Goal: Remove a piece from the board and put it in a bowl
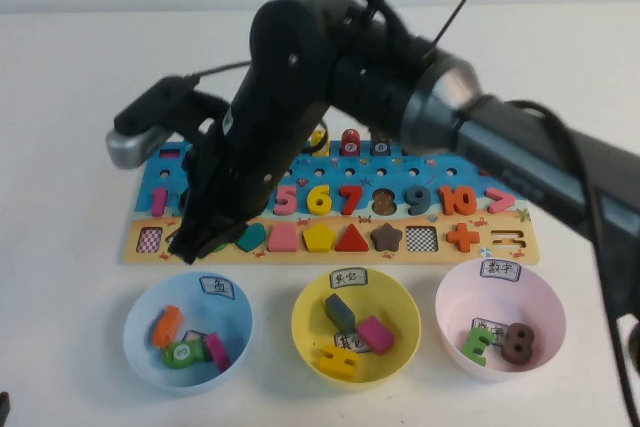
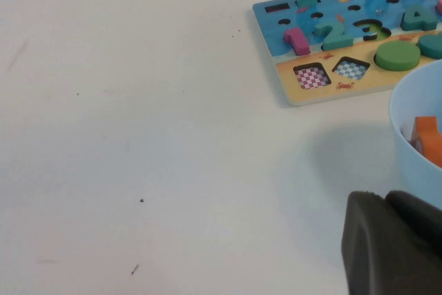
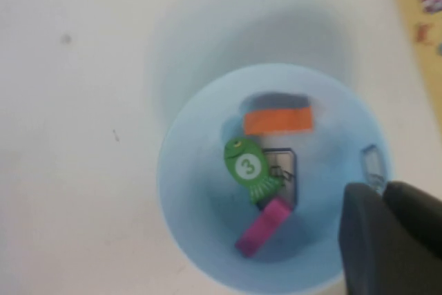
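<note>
The orange arch-topped piece [image 1: 166, 326] lies inside the light blue bowl [image 1: 135, 322], beside a green fish and a pink block. In the right wrist view the piece [image 3: 277, 120] rests on the floor of the bowl [image 3: 186, 191]. My right gripper [image 1: 190, 242] hangs over the left end of the board [image 1: 500, 252], just behind the bowl; in the right wrist view the gripper [image 3: 383, 202] is shut and empty. My left gripper [image 2: 385, 198] is shut and empty, low over the table left of the bowl [image 2: 414, 101].
A yellow bowl [image 1: 305, 332] and a pink bowl [image 1: 450, 312], each holding blocks, stand in front of the board to the right of the blue bowl. My right arm [image 1: 400, 87] reaches across the board from the right. Bare table lies to the left.
</note>
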Robot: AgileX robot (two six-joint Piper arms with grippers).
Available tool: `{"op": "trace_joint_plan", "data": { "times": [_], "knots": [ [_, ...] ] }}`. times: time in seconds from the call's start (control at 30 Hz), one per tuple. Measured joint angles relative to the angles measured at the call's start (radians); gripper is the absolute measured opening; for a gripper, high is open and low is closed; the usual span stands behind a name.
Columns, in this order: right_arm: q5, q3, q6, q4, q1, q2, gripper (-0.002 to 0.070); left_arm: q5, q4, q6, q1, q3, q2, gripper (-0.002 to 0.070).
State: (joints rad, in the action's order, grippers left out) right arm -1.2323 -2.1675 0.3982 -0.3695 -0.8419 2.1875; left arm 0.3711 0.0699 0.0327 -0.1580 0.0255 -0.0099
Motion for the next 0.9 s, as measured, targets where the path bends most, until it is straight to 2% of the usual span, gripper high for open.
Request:
{"op": "trace_joint_plan", "data": {
  "times": [0.17,0.3,0.5,0.6,0.77,0.9],
  "knots": [
    [0.0,0.102,-0.025,0.017,0.035,-0.165,-0.0009,0.0,0.0,0.0,0.0,0.0,0.0,-0.0004],
    [0.018,0.309,-0.027,0.021,0.042,-0.331,-0.0014,0.0,0.0,0.0,0.0,0.0,0.0,-0.0004],
    [0.247,0.678,-0.033,0.021,0.042,-0.613,-0.0015,0.0,0.0,0.0,0.0,0.0,0.0,-0.0004],
    [0.289,0.825,-0.036,0.03,0.042,-0.762,-0.0015,0.0,0.0,0.0,0.0,0.0,0.0,-0.0005],
    [0.319,0.989,-0.074,0.148,0.048,-0.969,-0.0017,0.0,0.0,0.0,0.0,0.0,0.0,-0.0004],
    [0.469,1.122,-0.079,0.247,0.053,-1.148,-0.0017,0.0,0.0,0.0,0.0,0.0,0.0,-0.0004]
  ]
}}
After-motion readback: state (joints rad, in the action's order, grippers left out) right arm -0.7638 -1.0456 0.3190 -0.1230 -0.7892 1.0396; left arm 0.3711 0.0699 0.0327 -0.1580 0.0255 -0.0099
